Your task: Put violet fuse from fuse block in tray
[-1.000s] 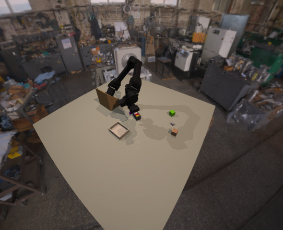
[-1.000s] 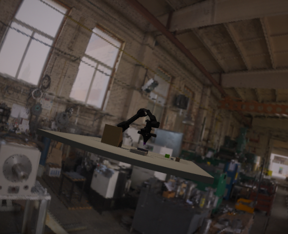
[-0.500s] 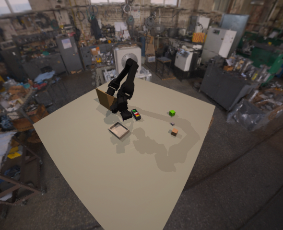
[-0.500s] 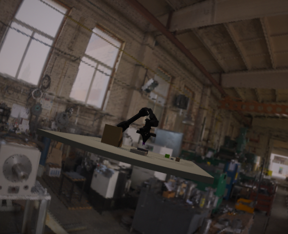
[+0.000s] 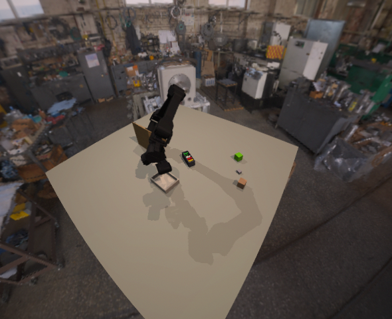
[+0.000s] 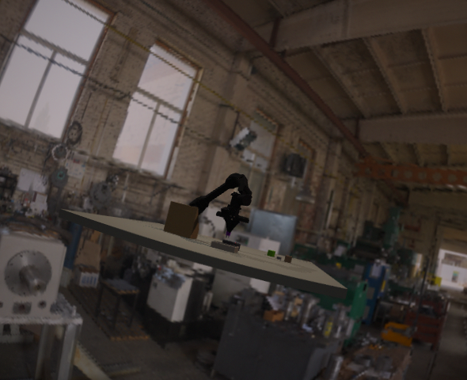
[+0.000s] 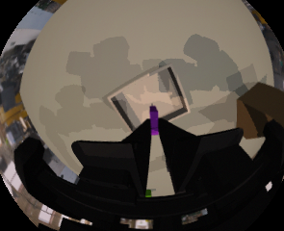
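Note:
My gripper [image 5: 163, 171] [image 6: 228, 233] [image 7: 153, 122] is shut on the violet fuse [image 7: 155, 118], which sticks out past the fingertips in the wrist view. It also shows as a tiny violet speck in the exterior view [image 6: 228, 235]. The gripper hangs a little above the shallow square tray [image 5: 171, 185] [image 7: 175, 87], and the fuse points down into it. The black fuse block [image 5: 186, 159], with green, red and yellow fuses in it, stands to the right of the tray, apart from the gripper.
A brown box [image 5: 141, 134] [image 6: 181, 219] [image 7: 260, 112] stands behind the arm. A green cube [image 5: 238, 157] [image 6: 271, 252], a small grey piece [image 5: 238, 171] and a brown cube [image 5: 241, 183] [image 6: 287, 259] lie further right on the table [image 5: 120, 222].

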### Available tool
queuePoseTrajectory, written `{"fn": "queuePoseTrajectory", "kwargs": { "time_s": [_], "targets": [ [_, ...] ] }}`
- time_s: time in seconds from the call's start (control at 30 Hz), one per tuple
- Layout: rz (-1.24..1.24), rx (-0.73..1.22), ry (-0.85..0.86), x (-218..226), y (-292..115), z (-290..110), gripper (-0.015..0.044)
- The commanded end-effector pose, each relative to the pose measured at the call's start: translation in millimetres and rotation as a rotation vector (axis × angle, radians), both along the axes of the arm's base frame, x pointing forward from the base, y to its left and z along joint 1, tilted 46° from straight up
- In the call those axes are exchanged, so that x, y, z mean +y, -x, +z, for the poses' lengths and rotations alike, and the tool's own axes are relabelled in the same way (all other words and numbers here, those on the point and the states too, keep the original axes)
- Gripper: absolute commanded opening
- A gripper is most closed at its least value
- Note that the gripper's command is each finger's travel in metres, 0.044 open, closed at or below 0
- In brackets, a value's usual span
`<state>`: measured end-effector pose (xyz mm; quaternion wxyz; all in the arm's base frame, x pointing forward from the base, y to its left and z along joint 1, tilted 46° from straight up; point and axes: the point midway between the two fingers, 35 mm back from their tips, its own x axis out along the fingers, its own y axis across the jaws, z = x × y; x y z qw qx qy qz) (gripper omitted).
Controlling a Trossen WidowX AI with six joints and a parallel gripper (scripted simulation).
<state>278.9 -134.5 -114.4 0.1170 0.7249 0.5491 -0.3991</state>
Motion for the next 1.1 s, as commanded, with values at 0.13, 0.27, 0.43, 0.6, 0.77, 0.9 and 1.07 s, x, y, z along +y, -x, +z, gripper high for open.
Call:
{"fn": "queuePoseTrajectory", "kwargs": {
  "time_s": [0.13,0.27,0.43,0.6,0.77,0.9,1.07],
  "targets": [
    [0.007,-0.002,0.001,7,-1,-9,0.0],
    [0.007,-0.002,0.001,11,-2,-14,0.0],
    [0.007,-0.002,0.001,17,-3,-19,0.0],
    [0.007,-0.002,0.0,23,-3,-25,0.0],
    [0.007,-0.002,0.0,28,-3,-29,0.0],
    [0.01,-0.008,0.007,25,-4,-27,0.0026],
    [0.01,-0.008,0.007,25,-4,-27,0.0157]
  ]
}}
